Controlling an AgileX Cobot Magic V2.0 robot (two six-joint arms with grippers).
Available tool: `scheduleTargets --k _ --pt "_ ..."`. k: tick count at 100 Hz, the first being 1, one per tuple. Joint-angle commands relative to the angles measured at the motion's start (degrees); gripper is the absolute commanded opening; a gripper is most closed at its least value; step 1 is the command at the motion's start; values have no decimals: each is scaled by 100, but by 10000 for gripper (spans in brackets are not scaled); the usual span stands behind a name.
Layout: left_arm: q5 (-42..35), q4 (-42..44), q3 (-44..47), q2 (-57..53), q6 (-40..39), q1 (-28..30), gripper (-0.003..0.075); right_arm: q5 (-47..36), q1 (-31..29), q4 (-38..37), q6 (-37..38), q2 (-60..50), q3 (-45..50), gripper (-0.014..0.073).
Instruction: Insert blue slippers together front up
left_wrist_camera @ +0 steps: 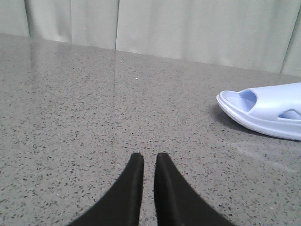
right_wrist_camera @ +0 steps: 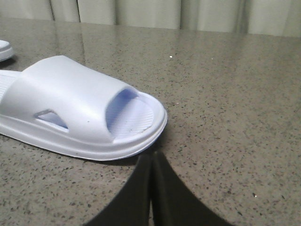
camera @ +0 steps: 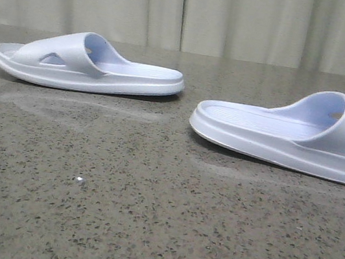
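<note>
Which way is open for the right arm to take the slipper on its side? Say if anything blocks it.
Probably yes. The right hand, shut, sits just off the toe end of the right slipper, with only bare countertop around. Nothing stands between them, but it must open first.

The left gripper hung low over the speckled table with its black fingers nearly together, a thin gap between the tips, while the right gripper hung low too, fingers pressed together, holding nothing.
</note>
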Motion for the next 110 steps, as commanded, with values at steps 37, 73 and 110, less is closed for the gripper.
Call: scheduleTargets --k 37,73,110 --pt "-428 -33 52 -162 -20 29 15 -421 -42 -41 -29 -99 123 -80" --pt "-428 -33 52 -162 -20 29 15 -421 -42 -392 -29 -99 123 -80" --pt "-428 -33 52 -162 -20 29 15 -903 -42 -392 -29 -99 123 -80"
